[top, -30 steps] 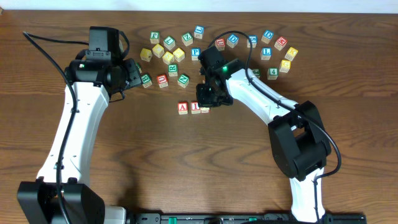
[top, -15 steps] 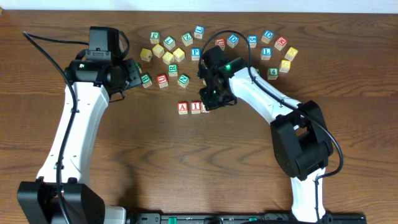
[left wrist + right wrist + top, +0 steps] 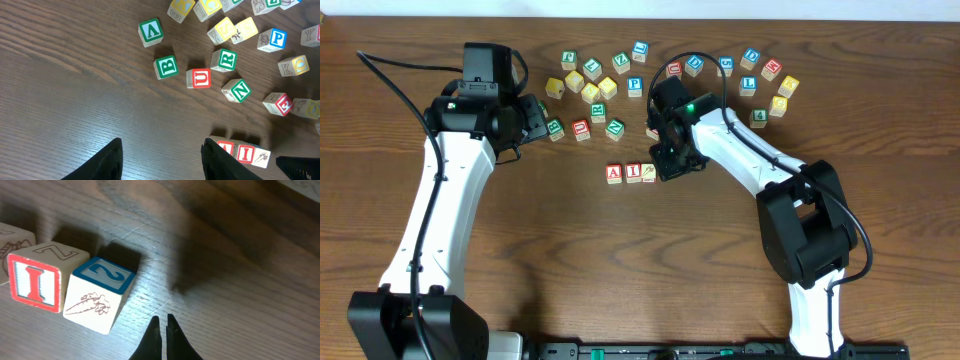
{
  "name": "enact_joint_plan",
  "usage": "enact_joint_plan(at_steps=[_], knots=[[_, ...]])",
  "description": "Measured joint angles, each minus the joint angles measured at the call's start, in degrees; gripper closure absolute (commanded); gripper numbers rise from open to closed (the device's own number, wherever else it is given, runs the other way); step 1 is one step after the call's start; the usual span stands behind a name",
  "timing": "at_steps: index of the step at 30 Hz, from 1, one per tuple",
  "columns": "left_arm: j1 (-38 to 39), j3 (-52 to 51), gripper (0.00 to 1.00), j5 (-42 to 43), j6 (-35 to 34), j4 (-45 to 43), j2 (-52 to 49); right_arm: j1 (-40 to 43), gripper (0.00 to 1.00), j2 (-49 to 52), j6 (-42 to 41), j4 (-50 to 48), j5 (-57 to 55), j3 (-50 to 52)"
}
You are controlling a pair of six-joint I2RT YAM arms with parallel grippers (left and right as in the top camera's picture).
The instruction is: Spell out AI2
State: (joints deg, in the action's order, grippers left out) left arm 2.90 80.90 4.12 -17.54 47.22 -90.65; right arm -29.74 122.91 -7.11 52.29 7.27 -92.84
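Right wrist shows closed right tool [image 3: 162,319] near 2 block [image 3: 100,302], bare wood [image 3: 240,285] between.

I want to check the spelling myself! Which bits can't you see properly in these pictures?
Overhead: third block, top too small, crowded by the right pincer.
Right wrist: edge block left of the I block, cut by the frame, letter unseen.
Left wrist: A block, partly behind a finger of the left pincer.

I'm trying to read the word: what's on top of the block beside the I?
The block shows a carrot drawing on top; a blue 2 is on one side. Its underside is hidden.
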Motion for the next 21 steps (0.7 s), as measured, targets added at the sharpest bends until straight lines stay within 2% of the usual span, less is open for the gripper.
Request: enact_joint_plan(at_steps=[6, 10, 21], knots=[[0.0, 0.0, 0.5, 0.0, 0.0, 0.0, 0.02, 0.31, 0.99, 0.02, -0.31, 2.62, 7.41, -2.78], [0.0, 0.0, 0.5, 0.0, 0.0, 0.0, 0.0, 0.28, 0.98, 0.02, -2.8, 1.07, 10.62, -6.95], [0.0, 0.0, 0.5, 0.0, 0.0, 0.0, 0.0, -1.18, 0.99, 1.46, -12.74, -5.88, 6.6, -7.15]])
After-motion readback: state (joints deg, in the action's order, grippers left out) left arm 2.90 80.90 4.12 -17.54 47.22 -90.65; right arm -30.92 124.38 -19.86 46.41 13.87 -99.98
